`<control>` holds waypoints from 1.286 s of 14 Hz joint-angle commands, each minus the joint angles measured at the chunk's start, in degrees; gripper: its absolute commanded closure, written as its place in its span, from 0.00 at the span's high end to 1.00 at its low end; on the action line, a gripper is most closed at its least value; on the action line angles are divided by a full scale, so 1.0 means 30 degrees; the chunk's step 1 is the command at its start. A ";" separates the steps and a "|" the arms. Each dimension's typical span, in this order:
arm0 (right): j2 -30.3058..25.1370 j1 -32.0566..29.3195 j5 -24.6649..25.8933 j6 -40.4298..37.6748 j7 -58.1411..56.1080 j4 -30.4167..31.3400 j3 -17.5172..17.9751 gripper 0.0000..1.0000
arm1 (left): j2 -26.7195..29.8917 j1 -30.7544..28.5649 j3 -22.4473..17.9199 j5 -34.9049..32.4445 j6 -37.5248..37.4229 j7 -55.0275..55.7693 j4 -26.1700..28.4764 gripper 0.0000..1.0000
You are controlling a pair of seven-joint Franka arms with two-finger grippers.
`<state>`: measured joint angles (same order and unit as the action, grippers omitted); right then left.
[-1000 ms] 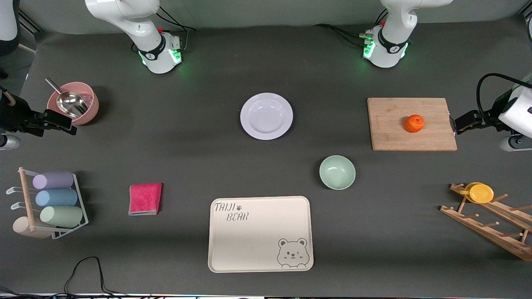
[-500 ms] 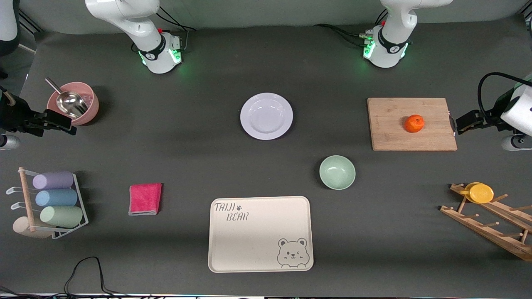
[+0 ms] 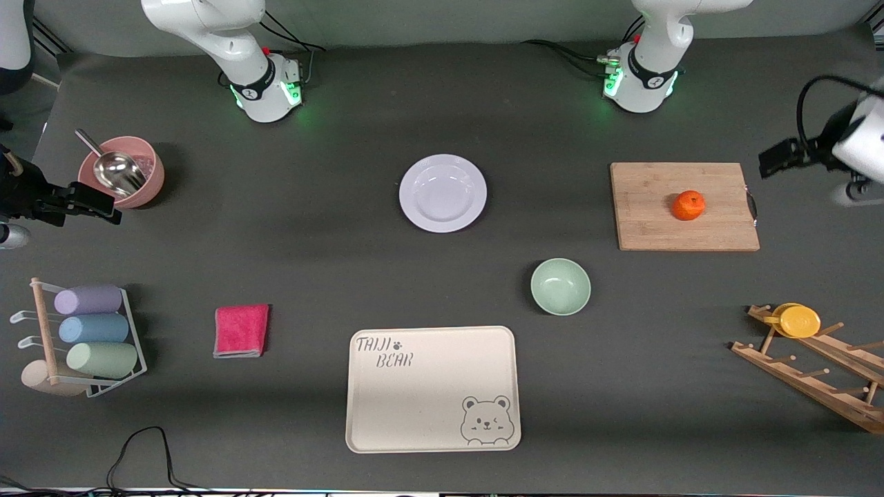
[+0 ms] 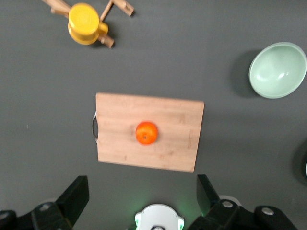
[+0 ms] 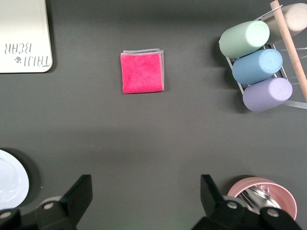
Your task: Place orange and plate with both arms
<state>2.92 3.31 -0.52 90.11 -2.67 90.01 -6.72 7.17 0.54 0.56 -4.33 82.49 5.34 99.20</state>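
Observation:
The orange [image 3: 688, 205] sits near the middle of a wooden cutting board [image 3: 649, 221]; it also shows in the left wrist view [image 4: 147, 132]. The pale-lavender plate [image 3: 443, 192] lies on the table's middle, nearer the bases than the green bowl; its edge shows in the right wrist view [image 5: 9, 179]. My left gripper [image 3: 779, 157] [image 4: 141, 196] is open and empty, high over the table off the board's handle end. My right gripper [image 3: 91, 205] [image 5: 146, 194] is open and empty, over the table beside the pink bowl.
A green bowl [image 3: 560, 286], a beige bear tray [image 3: 431, 388] and a pink cloth [image 3: 241, 330] lie nearer the camera. A pink bowl with a metal scoop [image 3: 121, 171] and a cup rack [image 3: 90, 331] stand at the right arm's end. A wooden rack with a yellow dish [image 3: 798, 321] stands at the left arm's end.
My left gripper has moved away from the board's handle toward the bases' side of the table. My right gripper has shifted slightly toward the table's end. The orange and plate have not moved.

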 commanded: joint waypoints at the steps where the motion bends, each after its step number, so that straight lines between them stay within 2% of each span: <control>1: -0.0622 0.0011 0.0379 -0.0183 0.0566 0.0405 0.0099 1.00 | 0.5564 -0.0181 -0.0070 0.0126 0.1033 0.0213 0.6056 1.00; 3: -0.1671 0.0040 0.0379 -0.0214 0.0566 0.1367 0.0128 1.00 | 0.7096 -0.0181 -0.0070 0.0096 0.2145 0.0213 0.8437 1.00; 6: -0.4801 0.0069 0.0321 -0.0126 0.0653 0.4466 0.0129 1.00 | 0.7130 -0.0181 -0.0070 0.0096 0.3609 0.0184 0.9963 1.00; 8: -0.7379 0.0563 0.0291 0.0778 0.1381 0.7248 0.0187 1.00 | 0.7130 -0.0210 -0.0099 0.0096 0.5655 0.0155 1.1922 1.00; 10: -0.9462 0.1646 0.0320 0.1482 0.3076 0.9712 0.0217 1.00 | 0.7072 -0.0182 -0.0798 0.0096 0.8145 0.0067 1.4004 1.00; 13: -1.0640 0.3872 0.0409 0.1516 0.5481 1.1009 0.0304 1.00 | 0.6372 -0.0211 -0.1124 0.0038 1.2099 -0.0021 1.6759 1.00; 18: -1.0789 0.4727 0.0380 0.1105 0.6220 1.1217 0.0451 1.00 | 0.2745 -0.0796 -0.1096 -0.0107 1.6321 -0.0108 1.8113 1.00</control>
<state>-28.48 16.89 -0.44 93.32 14.21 122.72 -5.26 19.77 -1.15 -3.07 -4.35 127.25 5.35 153.12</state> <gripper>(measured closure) 0.000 0.000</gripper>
